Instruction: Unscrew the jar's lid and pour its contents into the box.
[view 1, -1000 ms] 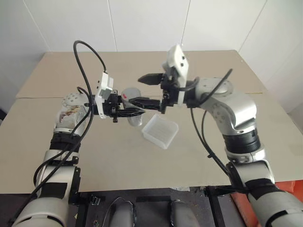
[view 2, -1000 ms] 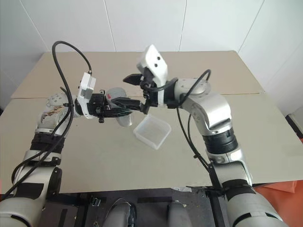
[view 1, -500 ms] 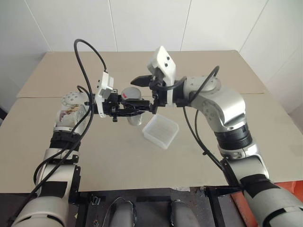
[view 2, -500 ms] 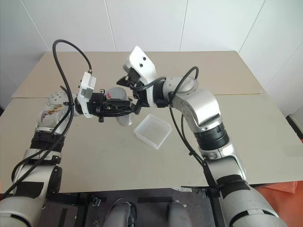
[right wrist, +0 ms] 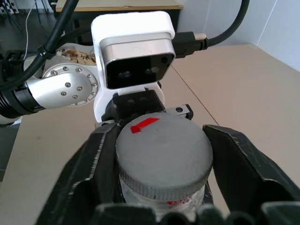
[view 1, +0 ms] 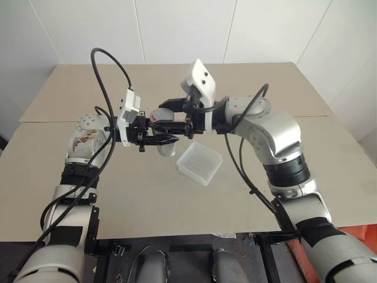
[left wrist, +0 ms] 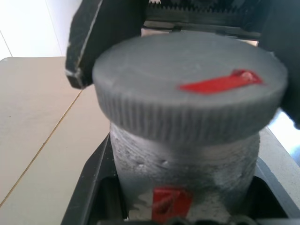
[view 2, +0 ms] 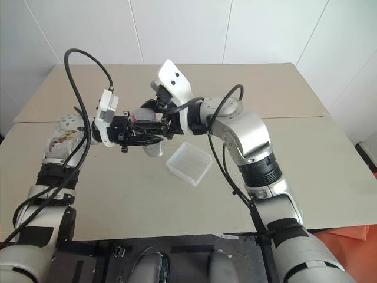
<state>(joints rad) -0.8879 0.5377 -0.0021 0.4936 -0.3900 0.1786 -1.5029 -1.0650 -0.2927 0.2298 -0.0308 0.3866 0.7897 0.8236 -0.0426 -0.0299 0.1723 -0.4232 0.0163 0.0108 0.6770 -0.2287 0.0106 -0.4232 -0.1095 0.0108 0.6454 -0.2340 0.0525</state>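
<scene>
The jar (view 1: pixel 167 147) is a small clear cylinder held upright above the table, with my left gripper (view 1: pixel 166 135) shut around its body from the left. Its grey lid (right wrist: pixel 161 154) carries a red mark on top. My right gripper (view 1: pixel 162 115) comes in from the right and is shut on the lid, one finger (right wrist: pixel 91 173) on each side. A red patch (left wrist: pixel 171 204) shows through the jar's wall; I cannot tell whether it is the contents. The box (view 1: pixel 199 163), a shallow translucent square tray, lies on the table just right of and below the jar.
The tan table (view 1: pixel 265 194) reaches back to a white wall, with a seam across its middle. Black cables (view 1: pixel 109 65) loop up from both wrists. Bare tabletop lies all around the box.
My right gripper has moved left over the jar and gone from open to shut on the lid. The left gripper has kept the jar in the same place.
</scene>
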